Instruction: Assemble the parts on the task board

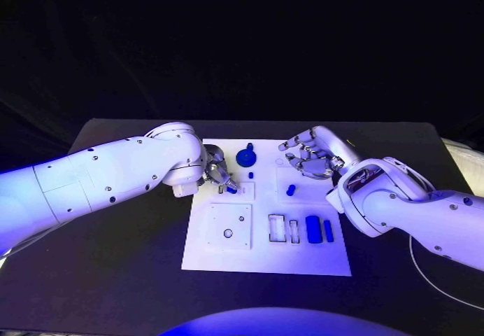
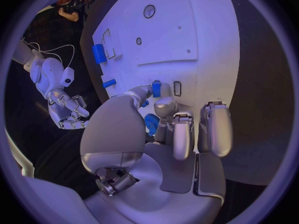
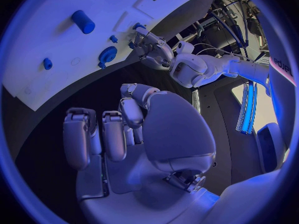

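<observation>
The white task board [image 1: 264,260] lies mid-table. My left hand [image 1: 214,173] hovers over its far left part and pinches a small blue part [image 1: 231,187] between thumb and a finger; the left wrist view shows that part [image 2: 156,88] close to a small slot [image 2: 177,88]. A blue round part with a knob [image 1: 248,155] stands just beyond this hand. My right hand [image 1: 312,157] hangs above the board's far right corner, fingers apart and its palm [image 3: 156,134] empty. A short blue peg [image 1: 290,189] and a blue bar [image 1: 312,228] sit on the board.
A raised square plate [image 1: 230,224] with a hole lies on the board's left half, and narrow rectangular slots [image 1: 276,229] lie beside the bar. A thin white cable [image 1: 429,276] curves over the black table at the right. Bare table surrounds the board.
</observation>
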Robot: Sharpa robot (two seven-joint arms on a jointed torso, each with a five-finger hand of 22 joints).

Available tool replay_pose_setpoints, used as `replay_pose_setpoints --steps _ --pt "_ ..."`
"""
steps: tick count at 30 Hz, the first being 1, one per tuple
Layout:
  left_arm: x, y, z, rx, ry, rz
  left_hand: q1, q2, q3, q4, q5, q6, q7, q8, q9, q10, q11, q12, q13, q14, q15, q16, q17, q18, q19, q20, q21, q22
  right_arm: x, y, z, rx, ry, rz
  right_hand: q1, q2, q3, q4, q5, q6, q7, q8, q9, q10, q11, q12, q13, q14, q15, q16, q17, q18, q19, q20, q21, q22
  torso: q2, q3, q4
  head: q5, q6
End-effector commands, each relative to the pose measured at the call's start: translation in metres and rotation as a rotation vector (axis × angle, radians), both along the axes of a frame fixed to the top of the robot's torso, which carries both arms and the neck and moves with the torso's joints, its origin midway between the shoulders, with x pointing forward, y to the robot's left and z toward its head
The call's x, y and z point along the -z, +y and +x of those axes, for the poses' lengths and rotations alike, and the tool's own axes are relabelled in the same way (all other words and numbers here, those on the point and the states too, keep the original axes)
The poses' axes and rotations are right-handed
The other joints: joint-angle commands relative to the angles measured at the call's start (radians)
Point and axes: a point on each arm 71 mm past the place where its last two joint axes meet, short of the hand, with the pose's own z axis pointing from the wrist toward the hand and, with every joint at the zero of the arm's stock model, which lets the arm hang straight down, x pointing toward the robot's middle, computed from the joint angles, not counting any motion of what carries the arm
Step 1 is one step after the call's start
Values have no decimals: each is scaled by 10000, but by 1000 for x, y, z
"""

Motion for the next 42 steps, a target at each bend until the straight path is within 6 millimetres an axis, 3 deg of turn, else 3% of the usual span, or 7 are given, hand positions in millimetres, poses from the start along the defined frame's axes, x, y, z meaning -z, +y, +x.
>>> replay_pose_setpoints --steps 1,7,16,20,24,35,42 --pt "4 2 -3 -63 385 661 -29 100 1776 -1710 40 22 -54 36 2 85 -6 50 15 1051 12 31 2629 -82 483 14 47 1676 0 2 -1 -190 -17 -67 -121 14 -67 -14 35 53 16 3 8 -18 -15 -29 -12 821 16 -32 1649 73 116 20 -64 724 1 2 -7 9 1" --pt "5 2 -3 -55 375 686 -116 134 1805 -1695 107 42 -61 65 6 121 -10 86 58 1051 13 31 2629 -87 491 14 68 1692 0 2 -1 -184 -11 -72 -121 14 -67 -14 35 53 16 3 8 -18 -15 -29 -12 821 16 -32 1649 73 116 20 -64 724 5 4 -9 10 -5" --pt "6 -5 -2 1 459 605 -732 480 1798 -1400 114 201 -137 151 -16 303 -55 324 342 1051 -12 31 2629 -104 522 0 133 1749 -1 -2 -2 -123 2 -108 -121 14 -67 -14 35 53 16 3 8 -18 -15 -29 -12 821 16 -32 1649 73 116 20 -64 724 9 0 7 24 -13" --pt "8 -8 -1 69 607 638 -1222 832 1703 -1017 106 307 -163 99 -94 345 -70 403 447 1051 -14 31 2629 -109 530 -7 146 1767 -1 -3 -2 -119 18 -132 -121 14 -67 -14 35 53 16 3 8 -18 -15 -29 -12 821 16 -32 1649 73 116 20 -64 724 6 9 -39 47 -28" --pt "10 -10 0 170 773 740 -1682 1168 1608 -750 -448 381 -173 -11 -203 314 -68 406 466 1051 -26 31 2629 -100 518 -14 99 1755 -1 -5 -2 -139 51 -152 -132 18 -87 -13 47 55 15 1 8 -20 -14 -32 -15 819 16 -38 1642 72 117 20 -64 726 -4 11 1 19 -36" --pt "12 -14 0 290 802 867 -1823 1228 1561 -742 -596 448 -178 -56 -255 348 -71 484 583 1051 -30 31 2629 -102 521 -17 102 1764 -1 -6 -3 -145 74 -152 -138 16 -94 -10 47 54 16 0 8 -21 -13 -33 -16 819 16 -38 1641 71 119 20 -62 730 4 6 -7 12 -28" --pt "11 -12 1 323 703 998 -2235 923 1126 -672 -648 568 -202 -114 -332 367 -85 506 632 1051 -37 31 2629 -101 522 -17 85 1768 -1 -6 -3 -150 69 -148 -153 13 -110 -5 47 51 19 -3 6 -29 -12 -54 -28 816 17 -48 1630 76 108 20 -75 708 2 -2 -3 1 -22"
